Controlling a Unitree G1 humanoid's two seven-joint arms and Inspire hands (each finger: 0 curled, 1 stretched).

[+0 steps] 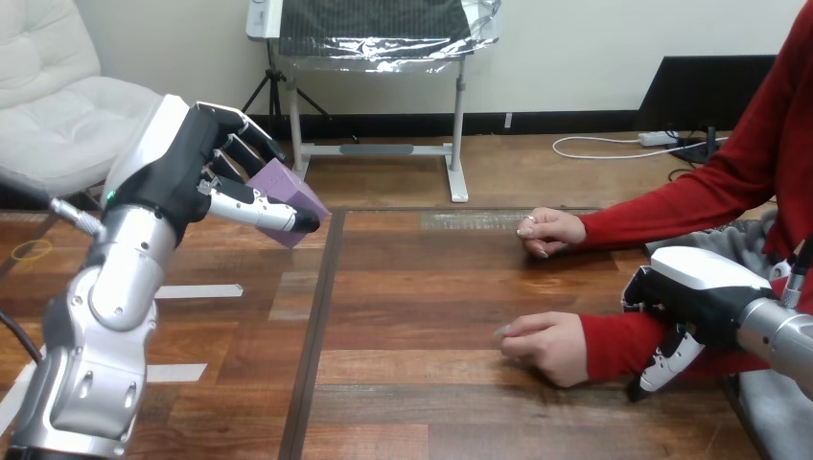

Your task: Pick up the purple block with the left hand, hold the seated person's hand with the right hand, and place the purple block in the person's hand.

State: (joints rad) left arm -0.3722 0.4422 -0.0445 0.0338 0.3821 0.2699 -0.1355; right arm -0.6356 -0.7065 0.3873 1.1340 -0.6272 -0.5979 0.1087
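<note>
Rising from the lower left corner, the left arm [105,316] carries the left hand [177,168] well above the table [412,316], its fingers and thumb curled round the purple block [288,189], which sits tilted in the grip with one corner pointing right. So the pick-up looks done, and the step in hand appears to be the second one: securing the person's hand. Further right, the person's far hand [549,232] rests loosely closed on the wood, and the person's near hand [545,347] lies closer in, also closed and palm down. At the far right the right hand [700,287] sits over the red sleeve [614,345] behind that near hand, on the forearm rather than the hand itself; whether it has any hold there I cannot tell. The next move probably calls for the near hand to be turned palm up and opened, with the right hand steadying it. The block would then need carrying across the table and lowering into that palm before release.
</note>
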